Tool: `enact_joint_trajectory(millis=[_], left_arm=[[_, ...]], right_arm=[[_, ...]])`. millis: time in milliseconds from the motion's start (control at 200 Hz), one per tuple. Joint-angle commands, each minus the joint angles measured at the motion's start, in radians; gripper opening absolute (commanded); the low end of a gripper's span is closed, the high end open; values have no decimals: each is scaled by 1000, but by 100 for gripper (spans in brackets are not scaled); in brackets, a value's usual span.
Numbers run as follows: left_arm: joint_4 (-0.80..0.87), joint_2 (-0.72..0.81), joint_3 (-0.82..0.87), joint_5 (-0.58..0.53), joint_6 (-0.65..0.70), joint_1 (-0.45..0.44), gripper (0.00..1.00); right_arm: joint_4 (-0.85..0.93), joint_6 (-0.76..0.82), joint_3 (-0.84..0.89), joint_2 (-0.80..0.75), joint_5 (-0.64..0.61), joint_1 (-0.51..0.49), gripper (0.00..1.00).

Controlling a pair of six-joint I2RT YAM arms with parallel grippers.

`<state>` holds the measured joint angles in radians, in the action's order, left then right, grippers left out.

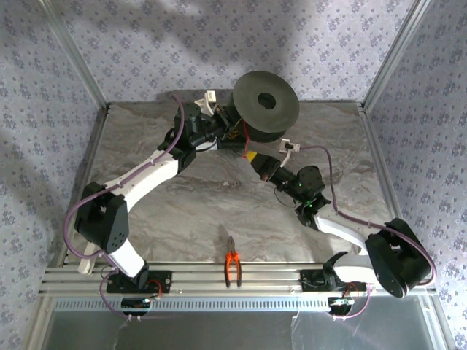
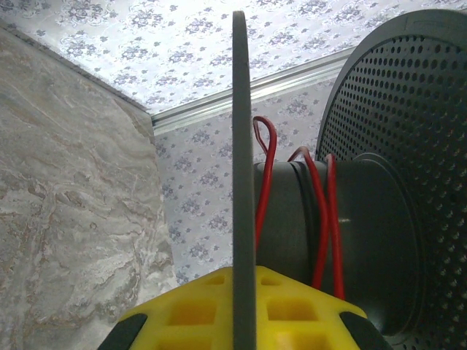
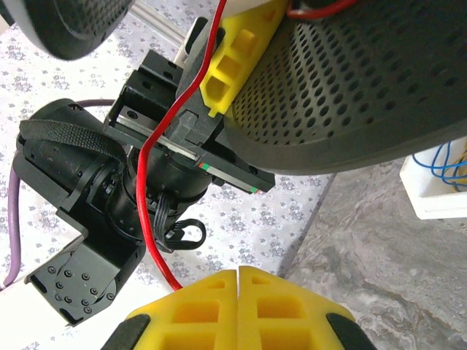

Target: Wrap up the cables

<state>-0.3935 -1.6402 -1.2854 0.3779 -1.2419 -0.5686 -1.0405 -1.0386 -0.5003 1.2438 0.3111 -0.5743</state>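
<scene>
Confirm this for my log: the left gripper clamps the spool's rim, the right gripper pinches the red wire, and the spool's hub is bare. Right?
Only the hub is wrong: the left wrist view shows a few turns of red wire around it. The left gripper clamps the spool's rim, and the right gripper pinches the wire.

A pair of orange-handled metal pliers (image 1: 233, 267) lies on the grey marble-patterned surface (image 1: 211, 208) (handles reaching onto the ribbed aluminium rail (image 1: 190, 281) at the near edge), enclosed by pale floral-papered walls (image 1: 146, 44).
</scene>
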Motion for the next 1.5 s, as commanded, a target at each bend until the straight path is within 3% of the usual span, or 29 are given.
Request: enact_joint_trajectory(millis=[0, 295, 520, 695, 964, 1244, 1494], left_arm=[[-89, 45, -3, 27, 23, 23, 0], [326, 154, -86, 115, 343, 80, 0], [551, 233, -137, 145, 556, 87, 0], [645, 271, -138, 205, 655, 99, 0], [951, 304, -166, 254, 974, 77, 0], [1186, 286, -189, 3, 1193, -36, 0], [1258, 232, -193, -94, 1280, -145, 0]], right_arm=[[28, 26, 48, -76, 13, 39, 0], [527, 138, 66, -347, 138, 312, 0], [694, 176, 8, -290, 240, 484, 0], [775, 254, -74, -181, 250, 503, 0], [910, 393, -251, -32, 234, 521, 0], [1015, 498, -434, 68, 167, 489, 0], [1031, 516, -526, 99, 103, 441, 0]])
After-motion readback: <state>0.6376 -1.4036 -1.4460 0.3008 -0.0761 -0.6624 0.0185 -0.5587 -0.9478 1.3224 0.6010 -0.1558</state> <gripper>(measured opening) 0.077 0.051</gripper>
